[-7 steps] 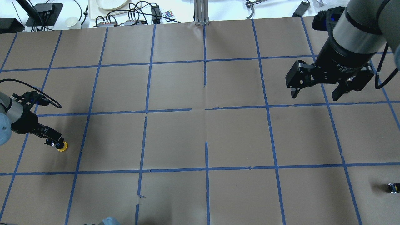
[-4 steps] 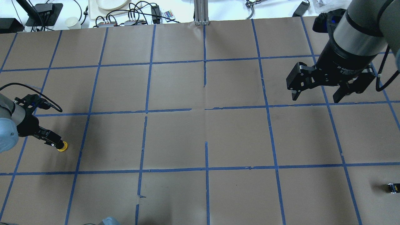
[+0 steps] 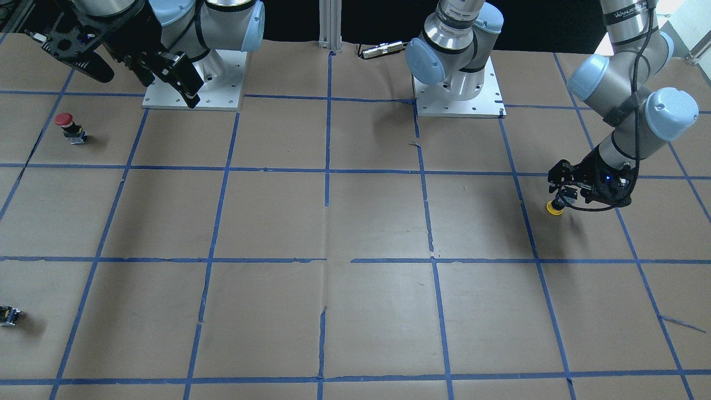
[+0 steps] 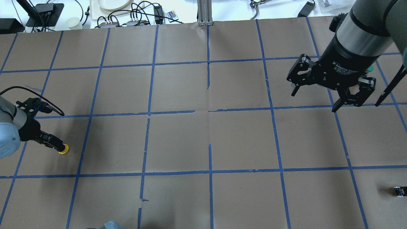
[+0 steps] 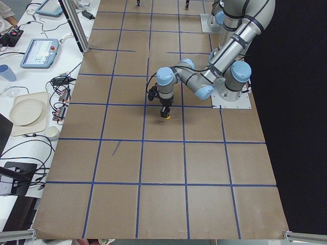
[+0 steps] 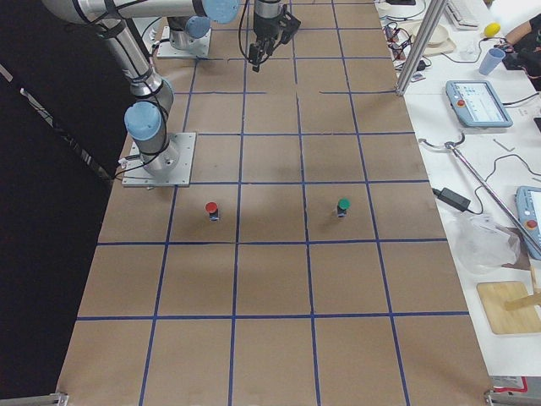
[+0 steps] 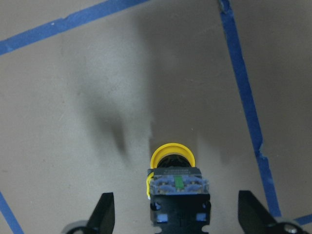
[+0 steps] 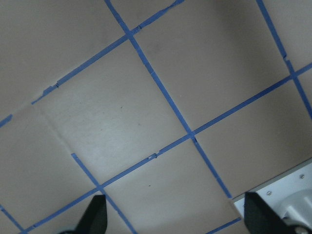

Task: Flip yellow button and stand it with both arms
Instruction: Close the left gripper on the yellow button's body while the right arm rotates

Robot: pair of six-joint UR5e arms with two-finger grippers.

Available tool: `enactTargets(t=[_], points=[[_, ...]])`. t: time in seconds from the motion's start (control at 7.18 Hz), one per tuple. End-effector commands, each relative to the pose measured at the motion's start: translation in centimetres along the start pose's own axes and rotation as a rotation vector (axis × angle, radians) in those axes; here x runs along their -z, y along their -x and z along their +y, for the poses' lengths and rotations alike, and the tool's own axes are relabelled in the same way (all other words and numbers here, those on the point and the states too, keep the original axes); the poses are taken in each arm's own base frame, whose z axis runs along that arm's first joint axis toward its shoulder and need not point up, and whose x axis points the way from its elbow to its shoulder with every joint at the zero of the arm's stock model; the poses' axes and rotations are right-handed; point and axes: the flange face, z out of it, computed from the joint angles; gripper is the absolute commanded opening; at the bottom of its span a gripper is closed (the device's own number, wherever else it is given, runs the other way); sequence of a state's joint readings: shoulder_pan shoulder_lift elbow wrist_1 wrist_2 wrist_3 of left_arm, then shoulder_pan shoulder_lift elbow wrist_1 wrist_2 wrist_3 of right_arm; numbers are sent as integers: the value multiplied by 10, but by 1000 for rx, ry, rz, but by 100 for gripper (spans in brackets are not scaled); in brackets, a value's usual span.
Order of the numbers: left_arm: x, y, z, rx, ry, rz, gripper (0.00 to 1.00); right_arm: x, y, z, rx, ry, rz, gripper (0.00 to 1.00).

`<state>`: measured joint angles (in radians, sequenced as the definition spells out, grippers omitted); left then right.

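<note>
The yellow button (image 7: 172, 154) rests on the brown paper at the table's left side, its yellow cap (image 4: 64, 149) pointing away from my left gripper and its grey-blue end toward the wrist camera. My left gripper (image 4: 56, 146) is open, low and pointing almost straight down, with one finger on each side of the button's body and a gap on both sides. It also shows in the front-facing view (image 3: 557, 198). My right gripper (image 4: 313, 101) is open and empty, held high over the far right of the table. Its wrist view shows only paper and tape lines between the fingertips (image 8: 95, 214).
A red-capped button (image 3: 65, 120) and a green-capped button (image 6: 342, 205) stand on the right half. The arms' white base plates (image 3: 222, 83) sit at the robot's side.
My left wrist has stayed almost still around the button, which has not moved. My right gripper has rotated and shifted slightly toward the table's middle, still open.
</note>
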<state>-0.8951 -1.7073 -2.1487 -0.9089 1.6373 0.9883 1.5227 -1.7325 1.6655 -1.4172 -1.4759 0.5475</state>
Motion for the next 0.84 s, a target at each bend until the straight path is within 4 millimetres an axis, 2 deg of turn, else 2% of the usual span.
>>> enactTargets(t=[0.0,0.14,0.28,0.42,0.7], points=[[0,-1,0,3,-1,-1,59,-3,17,2,-195,115,-128,100],[-2,0,-1,4,-2,1,56,-1,18,-2,-209,136,-157,100],[-4,0,-1,4,1,4,42,10,13,-4,-223,131,-175,100],[3,0,-1,3,-4,-9,26,14,15,-3,-225,148,-194,100],[18,1,-3,0,-18,-29,5,5,21,-2,-233,221,-249,100]])
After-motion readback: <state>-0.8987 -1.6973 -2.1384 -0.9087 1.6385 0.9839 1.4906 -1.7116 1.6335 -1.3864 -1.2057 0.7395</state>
